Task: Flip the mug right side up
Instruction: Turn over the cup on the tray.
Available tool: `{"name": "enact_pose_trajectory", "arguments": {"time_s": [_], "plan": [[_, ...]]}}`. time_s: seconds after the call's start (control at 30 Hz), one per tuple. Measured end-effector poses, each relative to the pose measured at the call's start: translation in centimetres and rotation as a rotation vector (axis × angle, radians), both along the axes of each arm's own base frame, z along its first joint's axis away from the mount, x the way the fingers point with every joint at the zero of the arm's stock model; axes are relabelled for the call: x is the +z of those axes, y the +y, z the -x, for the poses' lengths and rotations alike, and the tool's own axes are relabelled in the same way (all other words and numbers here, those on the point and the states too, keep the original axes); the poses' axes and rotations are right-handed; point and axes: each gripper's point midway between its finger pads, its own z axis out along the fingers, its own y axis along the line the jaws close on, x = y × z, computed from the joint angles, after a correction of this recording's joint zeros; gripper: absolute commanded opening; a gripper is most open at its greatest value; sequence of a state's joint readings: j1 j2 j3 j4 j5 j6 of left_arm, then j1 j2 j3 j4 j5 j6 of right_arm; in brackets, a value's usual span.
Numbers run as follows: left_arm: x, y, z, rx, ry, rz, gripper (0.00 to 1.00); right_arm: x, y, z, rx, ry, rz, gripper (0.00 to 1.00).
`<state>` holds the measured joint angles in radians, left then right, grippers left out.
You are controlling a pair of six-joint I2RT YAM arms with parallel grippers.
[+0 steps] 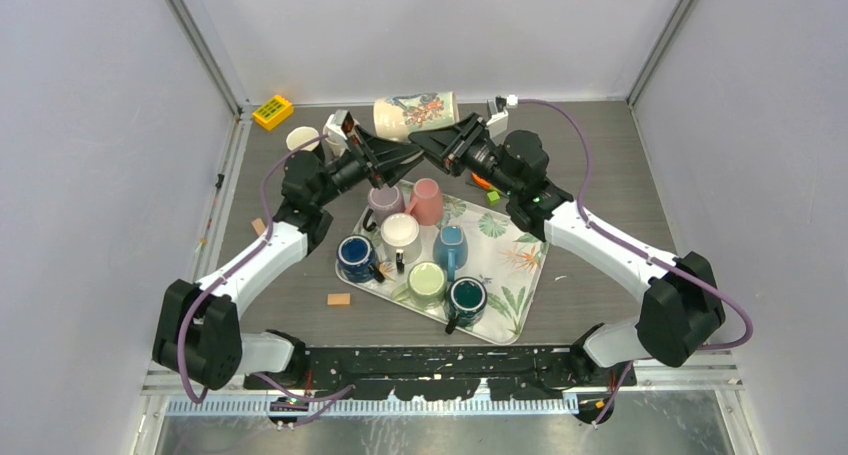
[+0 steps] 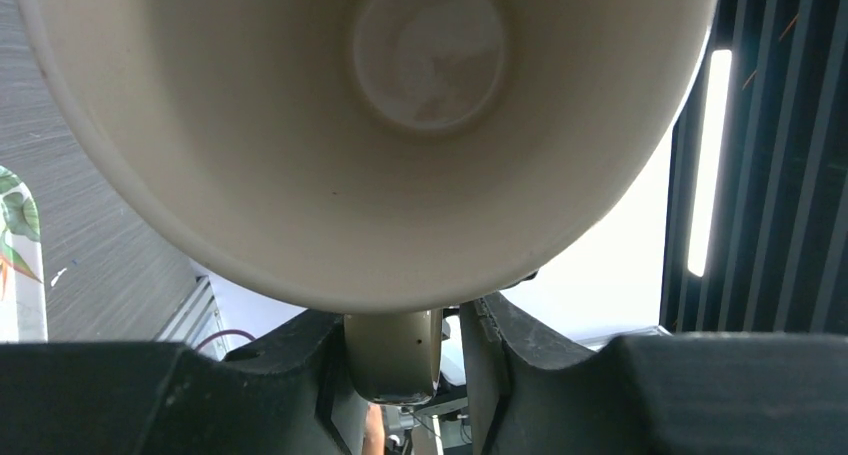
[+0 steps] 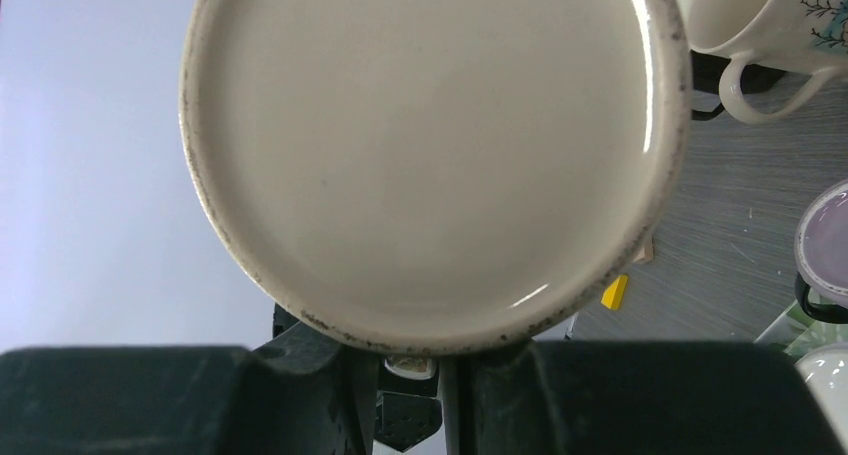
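Note:
The mug [image 1: 415, 115], cream with a flower print, hangs on its side above the back of the table, its handle pointing down. In the left wrist view I look into its mouth [image 2: 350, 125]; the right wrist view shows its flat base [image 3: 430, 145]. My left gripper [image 1: 417, 154] [image 2: 405, 365] has the handle [image 2: 392, 350] between its fingers, touching one finger, with a gap to the other. From the base side my right gripper [image 1: 413, 136] [image 3: 408, 375] is shut on the mug's handle under the base.
A leaf-print tray [image 1: 510, 265] with several mugs lies under and in front of the held mug. A white cup [image 1: 302, 138] and a yellow block [image 1: 273, 111] sit at the back left. Small wooden blocks [image 1: 339, 299] lie left of the tray.

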<state>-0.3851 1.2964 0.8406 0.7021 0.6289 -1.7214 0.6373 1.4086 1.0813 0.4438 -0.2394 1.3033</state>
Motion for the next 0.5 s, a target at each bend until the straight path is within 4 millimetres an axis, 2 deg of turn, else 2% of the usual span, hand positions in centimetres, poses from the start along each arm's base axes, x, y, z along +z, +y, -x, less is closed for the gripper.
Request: {"name": "enact_pose_trajectory", "arguments": {"time_s": [0.2,0.27,0.5], "plan": [[-0.46,0.28,-0.19,0.007,0.008,-0.004,0.37,-0.47,-0.19,0.22,0.017,0.013,-0.010,0.01],[-0.48,0.40,-0.29,0.011,0.008,-0.004,0.34,-0.52,-0.19,0.28,0.023,0.017,-0.011,0.01],[-0.33,0.43,-0.21,0.006,0.007,0.001,0.01,-0.08,-0.23,0.43,0.036,0.012,-0.028,0.01]]}}
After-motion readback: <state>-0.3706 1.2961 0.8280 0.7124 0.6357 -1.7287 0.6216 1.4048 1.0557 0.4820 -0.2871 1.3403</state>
